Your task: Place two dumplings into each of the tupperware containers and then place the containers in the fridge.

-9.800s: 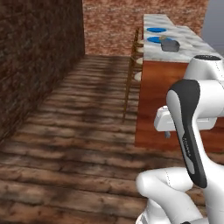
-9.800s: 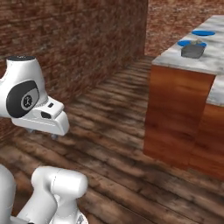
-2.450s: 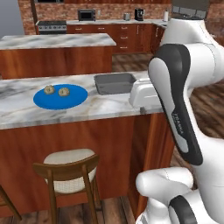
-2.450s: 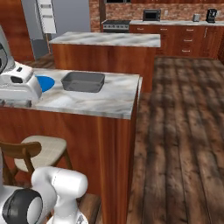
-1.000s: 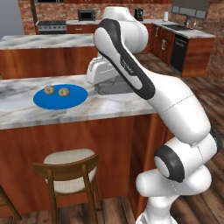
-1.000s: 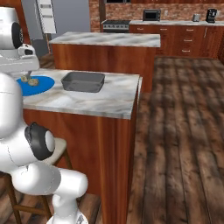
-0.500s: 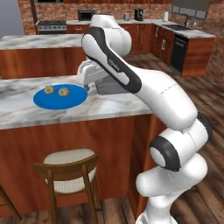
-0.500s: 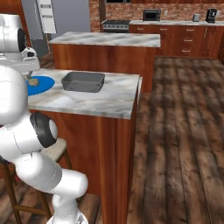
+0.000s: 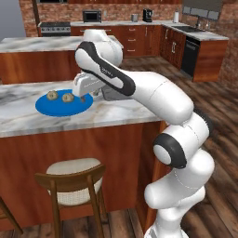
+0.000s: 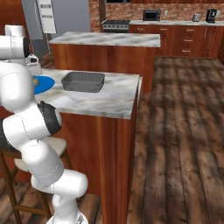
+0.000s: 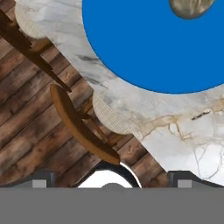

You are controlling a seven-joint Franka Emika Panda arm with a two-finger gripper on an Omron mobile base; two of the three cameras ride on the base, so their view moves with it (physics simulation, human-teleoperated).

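Marble surface (image 9: 56, 123) — items:
- Blue plate (image 9: 56, 107), near the right end, carrying two dumplings (image 9: 52, 95) side by side, left of the plate's middle.
- Tupperware container (image 10: 83, 82), grey, just right of the plate, toward the far edge.
- Tool (image 9: 83, 98) — jaws fully apart, holding nothing, hovering over the plate's right rim, just beside the nearer dumpling.
- Fridge (image 10: 54, 17), far left background.
- Wooden stool (image 9: 74, 179) at the surface's front edge.

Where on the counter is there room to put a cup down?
The marble counter is bare past the grey container, out to its right end. There's also bare marble along the front edge near the stool. It's crowded around the blue plate, with two dumplings and the arm's hand over it.
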